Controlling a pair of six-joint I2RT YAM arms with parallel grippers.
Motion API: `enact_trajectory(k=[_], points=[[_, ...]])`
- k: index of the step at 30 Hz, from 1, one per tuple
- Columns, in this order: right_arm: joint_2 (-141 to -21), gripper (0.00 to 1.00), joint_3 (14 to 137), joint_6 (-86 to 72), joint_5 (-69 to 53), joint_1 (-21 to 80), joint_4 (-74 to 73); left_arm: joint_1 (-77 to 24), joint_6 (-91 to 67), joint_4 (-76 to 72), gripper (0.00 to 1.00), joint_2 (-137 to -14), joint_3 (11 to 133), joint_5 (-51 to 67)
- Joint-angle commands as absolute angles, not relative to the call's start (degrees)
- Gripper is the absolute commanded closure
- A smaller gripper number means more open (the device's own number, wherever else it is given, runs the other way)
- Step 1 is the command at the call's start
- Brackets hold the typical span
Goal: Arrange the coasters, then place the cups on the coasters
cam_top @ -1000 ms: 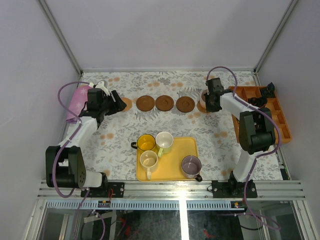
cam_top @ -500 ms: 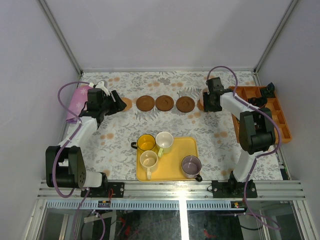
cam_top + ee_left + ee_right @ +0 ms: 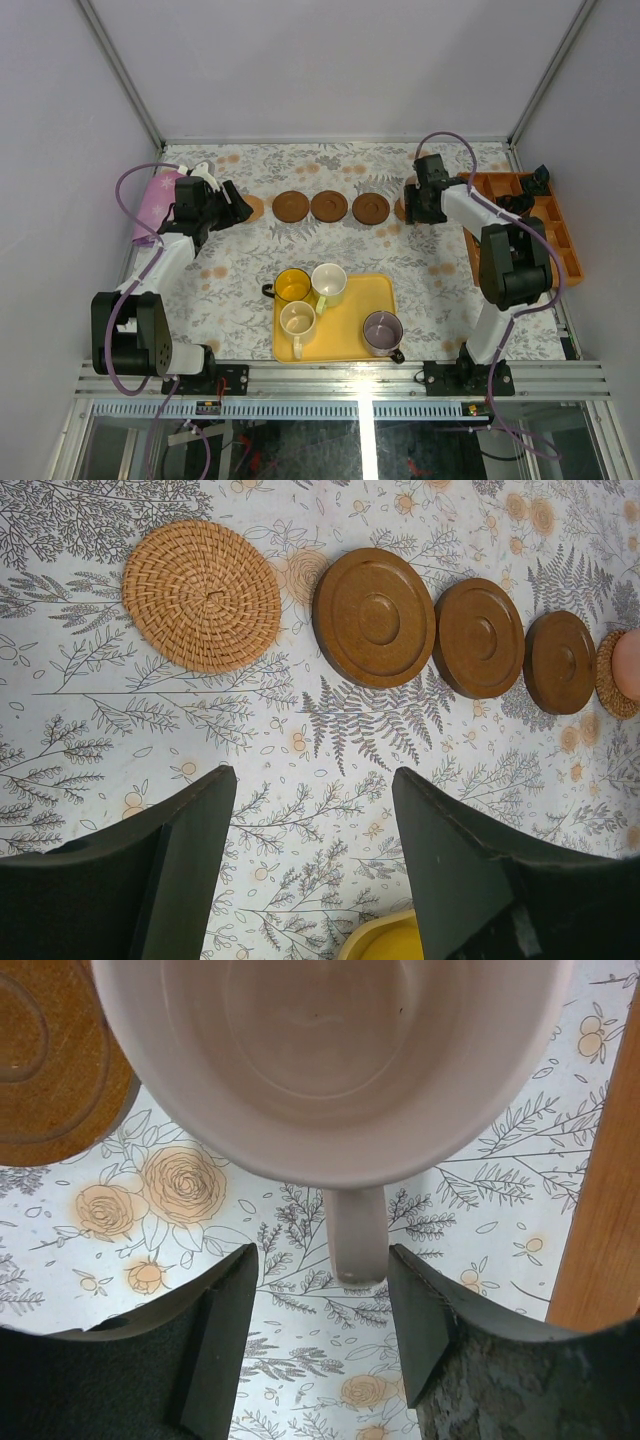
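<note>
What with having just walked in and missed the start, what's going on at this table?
Two arms are putting cups on coasters. Five coasters lie in a row: a tan woven coaster, three dark brown coasters, and a second tan coaster bearing the pink cup. The right gripper is at that cup, jaws open either side of its handle. The left gripper hovers open and empty near the first tan one. Four more cups wait on the yellow tray.
</note>
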State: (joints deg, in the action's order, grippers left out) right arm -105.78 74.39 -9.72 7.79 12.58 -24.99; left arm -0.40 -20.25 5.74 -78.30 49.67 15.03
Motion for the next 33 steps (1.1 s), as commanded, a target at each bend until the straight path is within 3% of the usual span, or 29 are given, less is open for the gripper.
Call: enact_trajectory(k=[1,7,10,19,33], points=[[-99.31,0.38,75.12,-11.7,7.95,12.31,-25.49,-0.79,-19.39,5.16,0.36,-78.49,50.63,14.36],[-90.64,0.39,71.85,-14.2,9.72,12.36,-25.65,-0.82,-19.14,5.73,0.36,-78.2,50.84,13.95],[-86.12,0.45,69.5,-15.21,9.03,12.44,-25.07,-0.8,-19.19,5.69,0.35,-78.36,50.97,14.11],[-81.93,0.99,59.78,-16.35,-9.53,12.92,-20.39,-0.86,-19.9,5.35,0.36,-78.86,50.5,15.46],[-89.63,1.0,55.05,-15.83,-13.0,24.57,-16.11,-1.57,-20.23,5.38,0.35,-78.36,49.51,15.71]])
